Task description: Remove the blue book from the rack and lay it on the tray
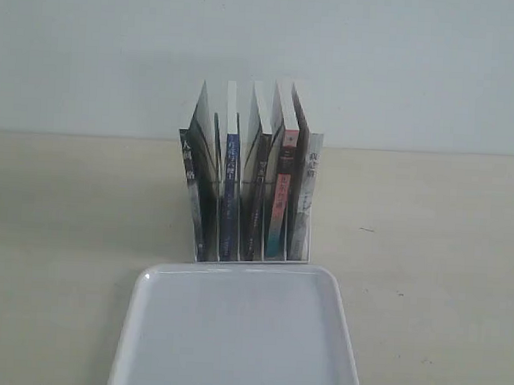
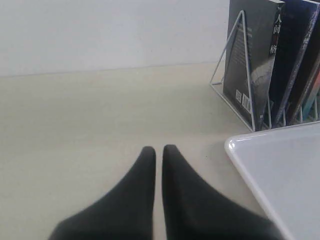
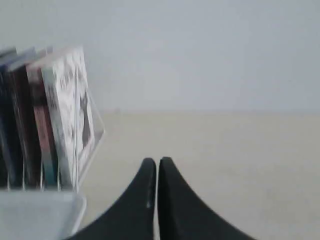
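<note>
Navy-spined, the blue book stands upright in the rack, spine toward the adjacent tray, likely for a short carry; left hand and right hand are pinched closed, empty.

- A plain, pale wall fills the far side of the scene, grey-white with a faint green cast.
- The wall meets the table along a straight, level line running from left to right.
- The table has a light beige top with faint streaks running across its width.
- A small dark mark and a few tiny specks lie on the right part of the table.
- The light is soft and even, and shadows on the table are faint and blurred.
</note>
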### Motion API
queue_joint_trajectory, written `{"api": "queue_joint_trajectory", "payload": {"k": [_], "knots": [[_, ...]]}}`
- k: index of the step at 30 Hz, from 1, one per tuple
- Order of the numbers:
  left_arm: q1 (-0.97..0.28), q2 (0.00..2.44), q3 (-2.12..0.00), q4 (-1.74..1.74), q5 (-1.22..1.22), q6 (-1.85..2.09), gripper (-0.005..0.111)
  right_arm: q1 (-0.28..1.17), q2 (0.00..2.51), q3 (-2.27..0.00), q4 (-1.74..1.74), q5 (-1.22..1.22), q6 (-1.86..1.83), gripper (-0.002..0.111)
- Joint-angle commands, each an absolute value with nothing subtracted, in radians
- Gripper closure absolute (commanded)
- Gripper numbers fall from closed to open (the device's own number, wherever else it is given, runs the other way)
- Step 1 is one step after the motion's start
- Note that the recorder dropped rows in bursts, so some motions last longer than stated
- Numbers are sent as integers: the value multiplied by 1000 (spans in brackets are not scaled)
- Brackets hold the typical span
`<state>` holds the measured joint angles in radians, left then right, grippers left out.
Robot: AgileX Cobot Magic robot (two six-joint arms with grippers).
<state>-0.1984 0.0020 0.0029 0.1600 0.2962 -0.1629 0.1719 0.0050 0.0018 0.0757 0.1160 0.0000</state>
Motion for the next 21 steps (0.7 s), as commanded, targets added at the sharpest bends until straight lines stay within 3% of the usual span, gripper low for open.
{"api": "queue_joint_trajectory", "payload": {"k": [1, 9, 14, 17, 21], "knots": [[-195, 0, 0, 157, 293, -159, 103, 172, 0, 0, 67, -199, -11, 107], [-195, 0, 0, 157, 293, -159, 103, 172, 0, 0, 69, -476, -11, 107], [-195, 0, 0, 157, 293, -159, 103, 172, 0, -33, 76, -790, 101, 107], [-195, 0, 0, 157, 293, -159, 103, 172, 1, -163, 76, -718, 121, 107], [-195, 0, 0, 157, 293, -159, 103, 172, 136, -426, 30, -296, 120, 107]]}}
